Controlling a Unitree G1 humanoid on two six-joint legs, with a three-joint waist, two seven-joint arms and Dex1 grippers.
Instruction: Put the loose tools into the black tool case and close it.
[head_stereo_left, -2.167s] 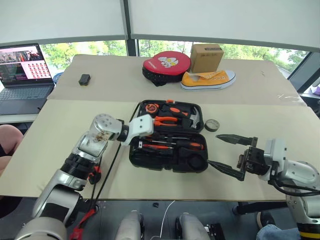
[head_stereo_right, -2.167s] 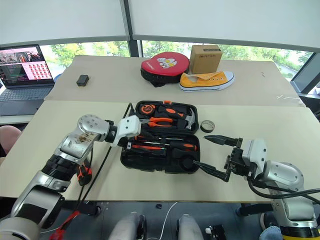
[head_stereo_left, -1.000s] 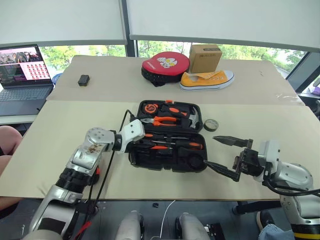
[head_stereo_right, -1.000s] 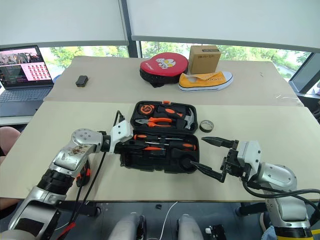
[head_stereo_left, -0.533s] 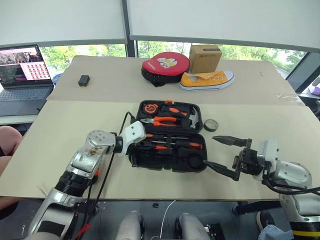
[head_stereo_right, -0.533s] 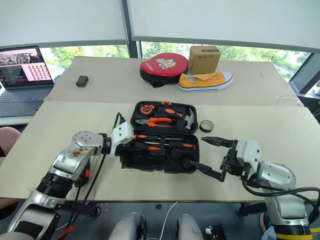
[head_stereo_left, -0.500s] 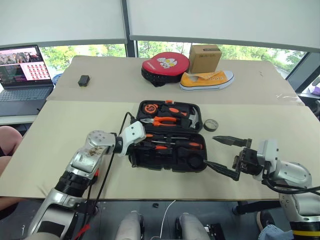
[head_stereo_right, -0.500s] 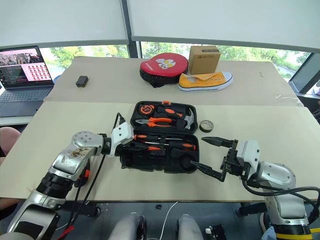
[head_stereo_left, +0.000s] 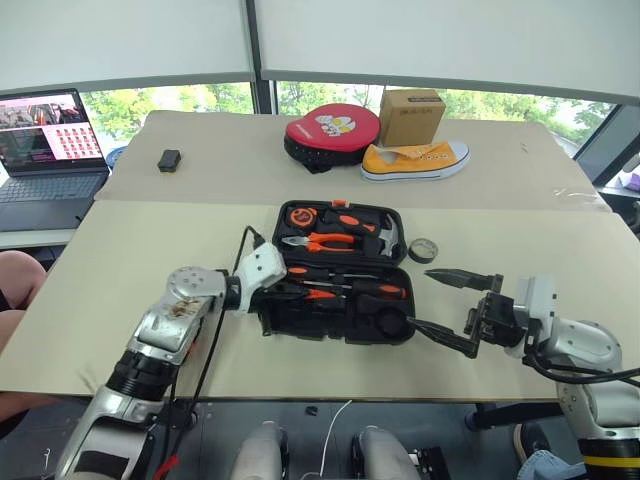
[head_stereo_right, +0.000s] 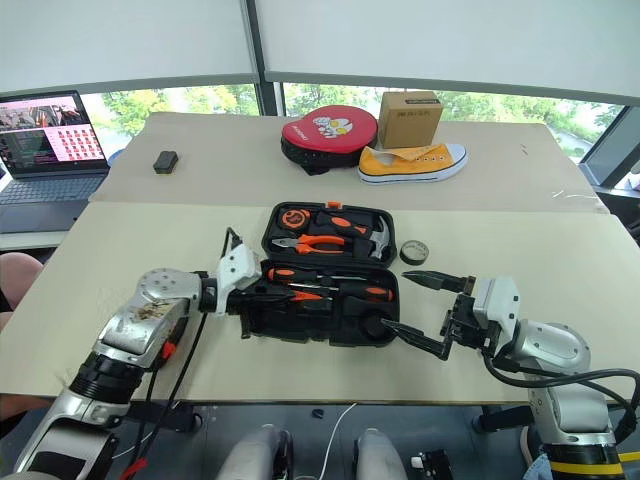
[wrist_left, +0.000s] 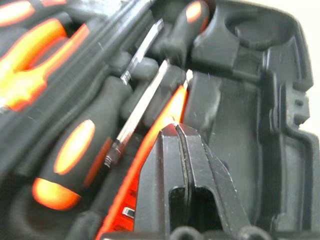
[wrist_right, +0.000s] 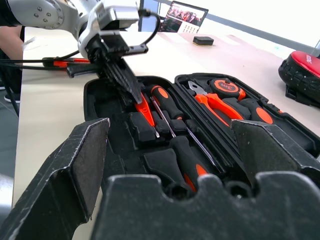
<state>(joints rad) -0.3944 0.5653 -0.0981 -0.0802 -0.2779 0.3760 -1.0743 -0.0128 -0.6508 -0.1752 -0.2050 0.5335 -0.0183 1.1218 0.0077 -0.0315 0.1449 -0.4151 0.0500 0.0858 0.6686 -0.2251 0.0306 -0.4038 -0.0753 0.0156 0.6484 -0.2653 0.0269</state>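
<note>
Left tool (head_stereo_right: 262, 292) clenched, empty, tips over the left end of the lower half of the case (head_stereo_left: 345, 325), just above the orange utility knife (wrist_left: 150, 150). Right tool (head_stereo_left: 440, 305) spread wide, empty, beside the case's right end. Case open on the tabletop (head_stereo_left: 150, 240), two screwdrivers (head_stereo_left: 375, 290) slotted in the near half; pliers (head_stereo_left: 325, 240), hammer and tape measure in the far half. Tape roll (head_stereo_left: 424, 250) loose on the tabletop, just right of the case. Beyond: red pouch (head_stereo_left: 330, 130), yellow shoe (head_stereo_left: 415, 160), cardboard box (head_stereo_left: 411, 115), laptop (head_stereo_left: 45, 150) far left.
</note>
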